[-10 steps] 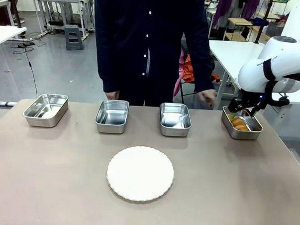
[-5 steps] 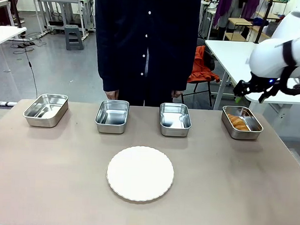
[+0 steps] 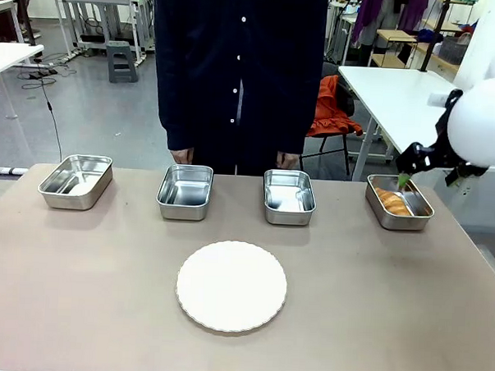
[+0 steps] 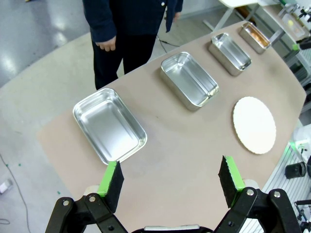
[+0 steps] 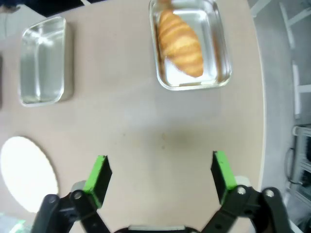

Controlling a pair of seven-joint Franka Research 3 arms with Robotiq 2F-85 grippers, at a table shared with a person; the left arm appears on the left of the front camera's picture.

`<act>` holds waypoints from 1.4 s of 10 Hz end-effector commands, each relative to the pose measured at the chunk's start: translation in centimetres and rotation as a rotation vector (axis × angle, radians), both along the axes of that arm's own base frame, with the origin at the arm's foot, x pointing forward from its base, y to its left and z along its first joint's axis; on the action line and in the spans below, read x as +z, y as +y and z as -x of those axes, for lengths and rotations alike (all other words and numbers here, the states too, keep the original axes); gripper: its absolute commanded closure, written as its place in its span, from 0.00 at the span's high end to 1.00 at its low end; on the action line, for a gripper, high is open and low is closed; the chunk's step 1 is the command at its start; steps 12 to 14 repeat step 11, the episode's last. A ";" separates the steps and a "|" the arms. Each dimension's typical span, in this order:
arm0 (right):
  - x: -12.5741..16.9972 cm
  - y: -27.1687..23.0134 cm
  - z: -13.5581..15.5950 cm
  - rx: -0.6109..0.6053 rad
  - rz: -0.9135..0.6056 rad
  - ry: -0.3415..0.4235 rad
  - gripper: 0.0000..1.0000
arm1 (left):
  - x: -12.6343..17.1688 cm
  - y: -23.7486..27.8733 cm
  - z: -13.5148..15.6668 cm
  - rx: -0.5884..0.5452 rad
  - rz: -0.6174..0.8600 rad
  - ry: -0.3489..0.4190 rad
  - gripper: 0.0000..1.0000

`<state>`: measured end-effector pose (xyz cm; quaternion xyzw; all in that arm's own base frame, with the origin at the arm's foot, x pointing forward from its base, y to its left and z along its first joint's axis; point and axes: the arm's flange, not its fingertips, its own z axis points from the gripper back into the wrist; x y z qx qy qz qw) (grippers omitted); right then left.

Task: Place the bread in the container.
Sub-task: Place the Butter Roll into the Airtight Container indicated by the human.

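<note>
Front view, table: brown tabletop (image 3: 78,293) bearing four shallow rectangular shiny steel pans in a far row and one round white plate (image 3: 232,285) nearer the robot.
Bread: golden-brown ridged croissant (image 3: 392,202), lying inside the rightmost steel pan; in the right wrist view it sits diagonally across the pan floor (image 5: 180,42).
Container: shallow rectangular steel pan with rolled rim (image 3: 416,216), at the right end of the row, near the table's right edge.
Other pans: three alike, (image 3: 76,180), (image 3: 185,192), (image 3: 288,196), nothing inside them.
Right gripper: black with green pads (image 3: 429,165), raised above and just right of the container, apart from it; jaws spread wide, nothing between them (image 5: 159,174).
Left gripper: seen in the left wrist view (image 4: 171,178), high over the table's left end; jaws spread wide, holding nothing.
Person: dark buttoned top (image 3: 239,66), standing at the far edge behind the two middle pans.
</note>
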<state>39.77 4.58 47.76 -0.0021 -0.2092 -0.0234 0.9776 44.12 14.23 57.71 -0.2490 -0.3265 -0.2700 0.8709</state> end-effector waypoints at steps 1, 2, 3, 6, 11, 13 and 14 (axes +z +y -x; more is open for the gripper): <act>-1.3 1.8 2.7 0.029 -0.021 -0.034 1.00 | 0.0 0.0 0.0 -0.009 0.008 -0.009 1.00; -1.7 2.2 3.5 0.057 -0.033 -0.021 1.00 | 0.0 0.0 0.0 -0.009 0.008 -0.009 1.00; -2.2 2.3 3.8 0.075 -0.041 -0.004 1.00 | 0.0 0.0 0.0 -0.009 0.008 -0.009 1.00; -0.6 2.7 2.4 0.059 0.000 -0.011 1.00 | 0.0 0.0 0.0 -0.009 0.008 -0.009 1.00; -0.6 2.7 2.4 0.059 0.000 -0.011 1.00 | 0.0 0.0 0.0 -0.009 0.008 -0.009 1.00; -0.6 2.7 2.4 0.059 0.000 -0.011 1.00 | 0.0 0.0 0.0 -0.009 0.008 -0.009 1.00; -0.6 2.7 2.4 0.059 0.000 -0.011 1.00 | 0.0 0.0 0.0 -0.009 0.008 -0.009 1.00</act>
